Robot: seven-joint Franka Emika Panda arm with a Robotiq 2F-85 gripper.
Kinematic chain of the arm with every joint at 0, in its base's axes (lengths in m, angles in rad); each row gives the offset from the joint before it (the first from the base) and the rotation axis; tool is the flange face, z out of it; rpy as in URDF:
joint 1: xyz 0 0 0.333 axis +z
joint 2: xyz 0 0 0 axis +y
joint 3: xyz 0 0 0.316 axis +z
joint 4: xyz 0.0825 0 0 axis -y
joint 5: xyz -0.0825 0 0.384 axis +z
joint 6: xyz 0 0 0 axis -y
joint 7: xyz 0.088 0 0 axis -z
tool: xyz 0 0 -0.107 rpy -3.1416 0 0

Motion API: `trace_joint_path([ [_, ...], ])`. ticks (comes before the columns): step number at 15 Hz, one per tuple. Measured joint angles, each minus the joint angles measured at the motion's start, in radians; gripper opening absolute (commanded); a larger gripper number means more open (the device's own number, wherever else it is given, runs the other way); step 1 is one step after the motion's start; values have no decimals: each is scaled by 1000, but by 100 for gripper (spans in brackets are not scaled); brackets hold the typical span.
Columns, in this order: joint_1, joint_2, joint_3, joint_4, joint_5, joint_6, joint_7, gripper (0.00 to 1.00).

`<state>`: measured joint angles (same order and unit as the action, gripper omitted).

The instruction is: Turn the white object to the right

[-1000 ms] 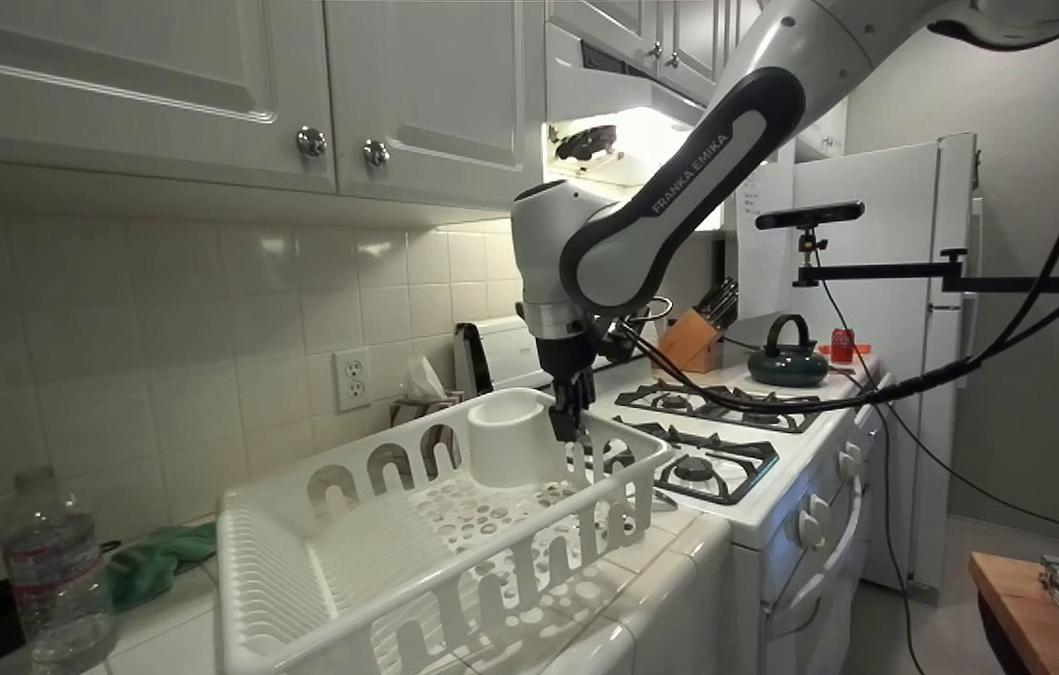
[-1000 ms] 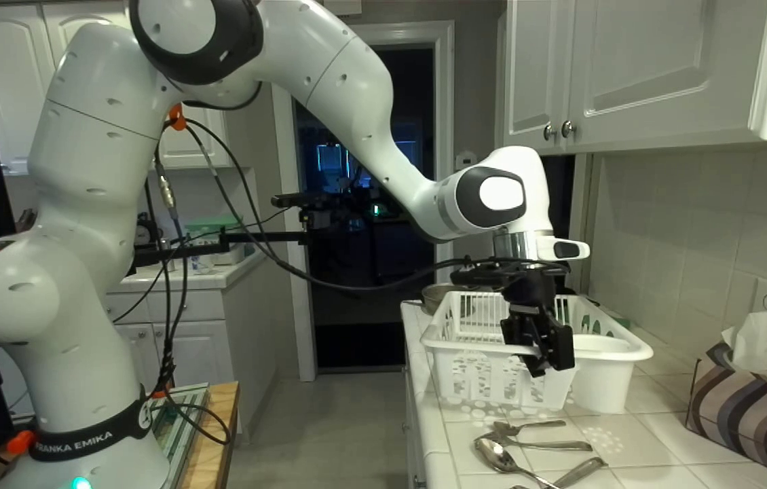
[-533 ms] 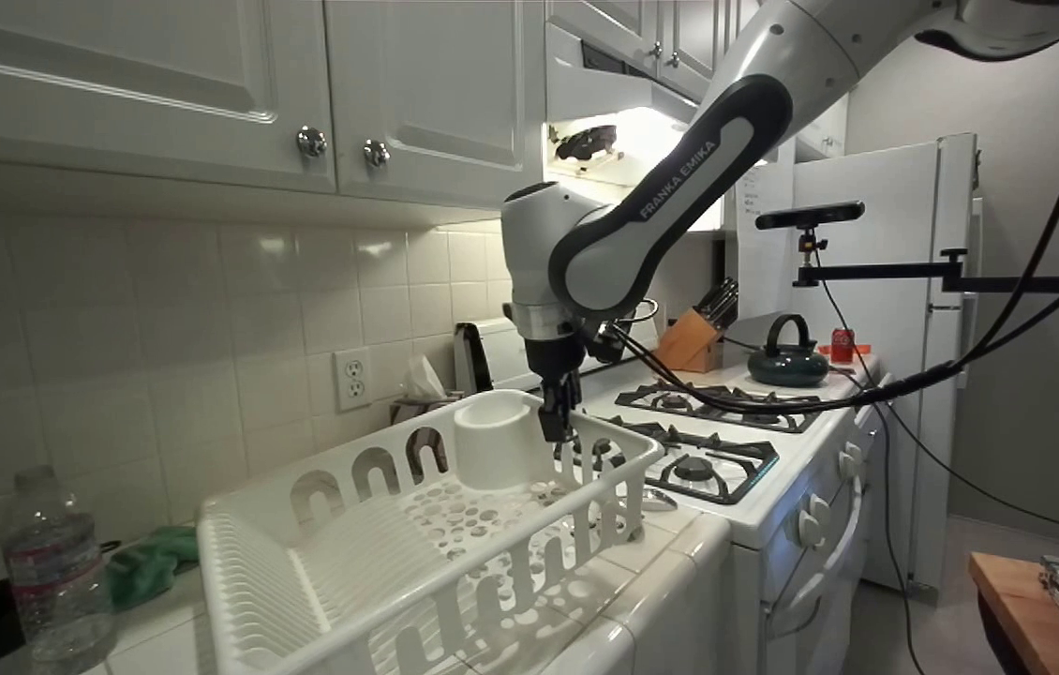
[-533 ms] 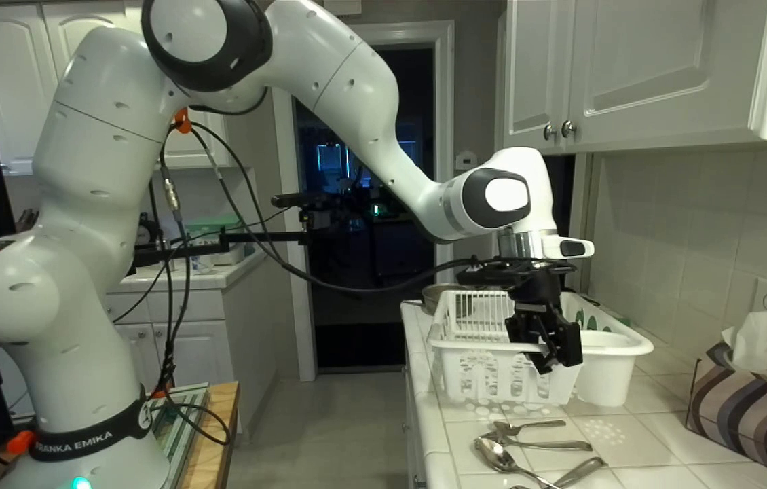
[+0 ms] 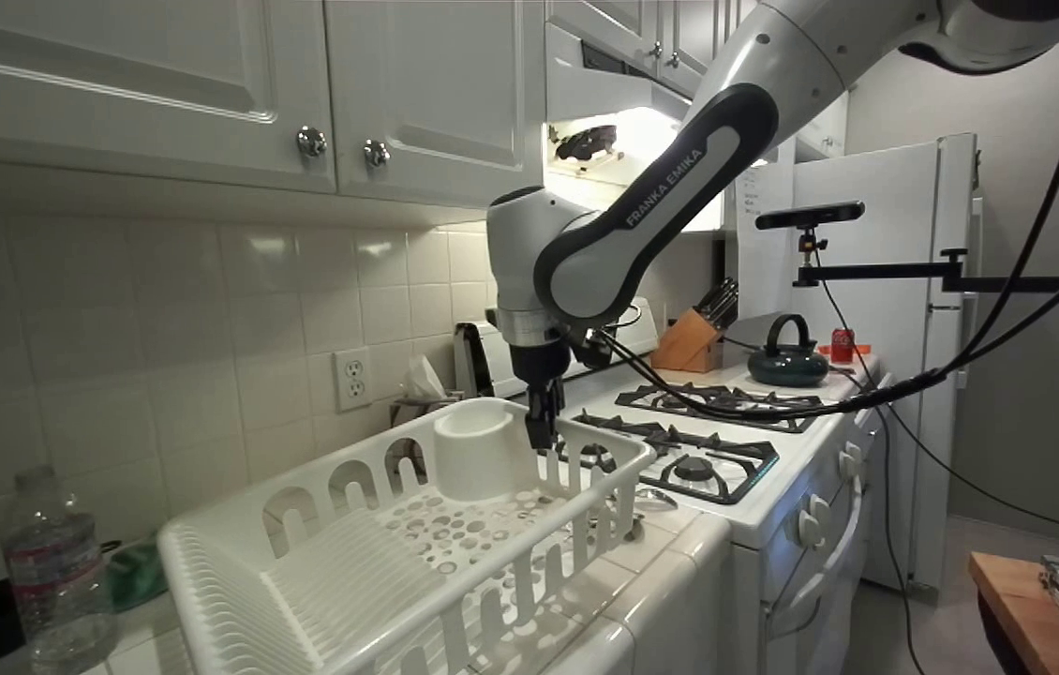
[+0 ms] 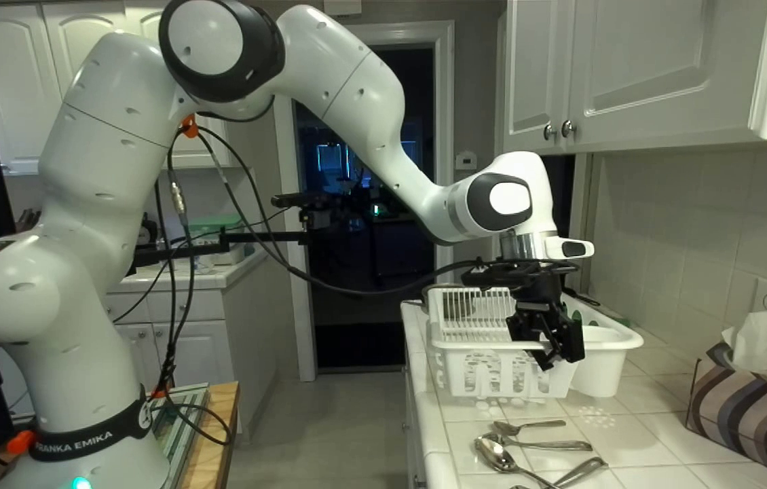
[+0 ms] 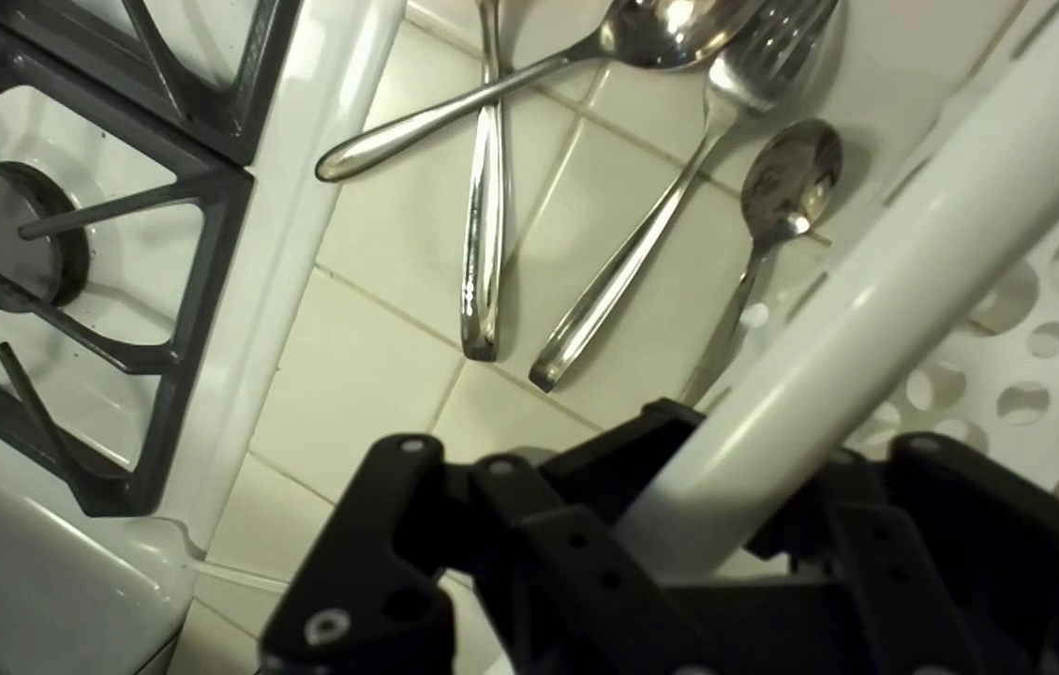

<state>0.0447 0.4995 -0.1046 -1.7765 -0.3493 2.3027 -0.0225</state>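
Observation:
The large white dish rack stands on the tiled counter, with slotted sides and a ribbed floor; it shows in both exterior views (image 5: pixel 351 562) (image 6: pixel 458 384). In the wrist view its smooth rim (image 7: pixel 867 328) runs diagonally between the finger pads. My gripper (image 5: pixel 542 436) is at the rack's end nearest the stove, pointing down with fingers on both sides of the rim. It also shows in an exterior view (image 6: pixel 558 356) and in the wrist view (image 7: pixel 708 497). It looks shut on the rim. The contact is partly hidden by the black fingers.
A round white cup (image 5: pixel 473 459) sits in the rack's corner. Several spoons and forks (image 7: pixel 618 272) lie between rack and stove (image 7: pixel 267 281). A water bottle (image 5: pixel 56 572) and green cloth (image 5: pixel 134 574) are beyond the rack. A tissue box (image 6: pixel 750 407) stands by the tiled wall.
My gripper and the rack have moved together away from the stove. The rack has turned slightly, and its far end covers more of the green cloth. The cutlery has stayed put.

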Motion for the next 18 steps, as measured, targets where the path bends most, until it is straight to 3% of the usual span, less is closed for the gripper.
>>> trace_joint_path([
  [18, -1, 63, 0, 21, 0, 49, -1, 0],
])
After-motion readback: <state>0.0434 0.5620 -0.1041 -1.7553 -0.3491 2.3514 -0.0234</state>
